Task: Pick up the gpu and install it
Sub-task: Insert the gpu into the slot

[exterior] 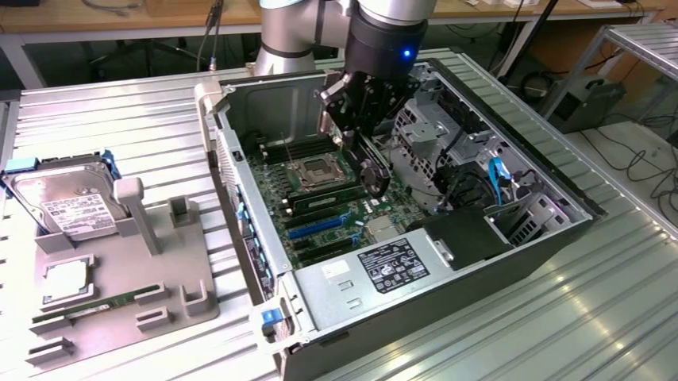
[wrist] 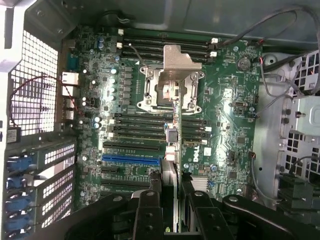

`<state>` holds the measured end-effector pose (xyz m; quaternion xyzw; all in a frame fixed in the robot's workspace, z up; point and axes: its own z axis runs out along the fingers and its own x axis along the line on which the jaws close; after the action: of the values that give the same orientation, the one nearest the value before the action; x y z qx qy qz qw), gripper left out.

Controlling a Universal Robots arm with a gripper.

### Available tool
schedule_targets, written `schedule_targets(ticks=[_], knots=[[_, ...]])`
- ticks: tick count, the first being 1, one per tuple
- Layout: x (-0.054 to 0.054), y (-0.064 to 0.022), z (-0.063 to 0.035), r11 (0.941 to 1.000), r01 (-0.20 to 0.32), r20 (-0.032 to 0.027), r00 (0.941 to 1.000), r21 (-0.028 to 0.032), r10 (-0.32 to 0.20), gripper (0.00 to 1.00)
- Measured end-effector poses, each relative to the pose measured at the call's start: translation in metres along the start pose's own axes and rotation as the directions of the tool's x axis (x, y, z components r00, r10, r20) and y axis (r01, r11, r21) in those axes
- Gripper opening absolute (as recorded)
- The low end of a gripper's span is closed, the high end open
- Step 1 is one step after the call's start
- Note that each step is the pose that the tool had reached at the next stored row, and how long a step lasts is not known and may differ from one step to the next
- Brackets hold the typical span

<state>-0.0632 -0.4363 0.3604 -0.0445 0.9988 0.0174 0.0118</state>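
Inside the tower case (exterior: 228,151): the gripper (exterior: 357,127) hangs over the green motherboard (wrist: 225,100), jaws clamped on the gpu (exterior: 372,173).
Gpu to jaws: pinched between both fingers (wrist: 150,210), edge-on in the wrist view, directly below them.
Long axis: seems to run level with the board, though this is uncertain.
Gpu build: slim, flat, rigid black card with a silvery metal edge.
Blue expansion slot (wrist: 131,161): long, narrow plastic, near the card's lower edge and apparently not touching it.
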Motion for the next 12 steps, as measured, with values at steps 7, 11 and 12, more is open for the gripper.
schedule_targets(ticks=[7,11,12], knots=[[0.0,-0.0001,0.0,0.9999,0.015,-0.0006,0.9999,0.0002,-0.015,0.26],[0.0,0.0,0.0,0.9998,0.021,-0.0008,0.9998,0.0002,-0.021,0.26],[0.0,0.0,0.0,0.9997,0.024,-0.0009,0.9997,0.0001,-0.024,0.26]])
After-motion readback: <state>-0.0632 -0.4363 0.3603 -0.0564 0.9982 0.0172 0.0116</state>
